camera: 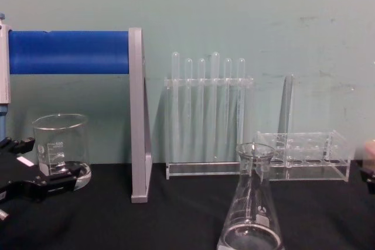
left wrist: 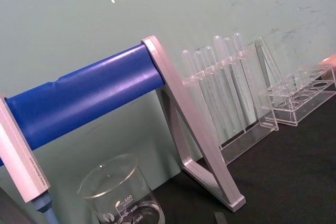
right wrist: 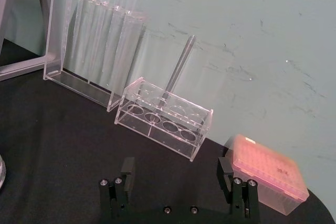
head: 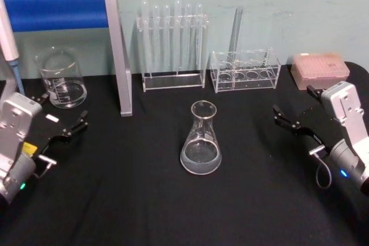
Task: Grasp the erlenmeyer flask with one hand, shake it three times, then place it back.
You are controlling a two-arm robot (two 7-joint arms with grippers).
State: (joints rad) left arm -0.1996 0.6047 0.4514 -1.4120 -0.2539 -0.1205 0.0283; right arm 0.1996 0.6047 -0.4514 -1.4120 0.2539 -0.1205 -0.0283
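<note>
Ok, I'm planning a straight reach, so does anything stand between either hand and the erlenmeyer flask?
Nothing visible does. Only bare black table lies between the erlenmeyer flask and the open left hand on one side, the open right hand on the other. The beaker stands behind the left hand, off its path.

Beaker (left wrist: 118, 195) graduations read 500, 400, 300
</note>
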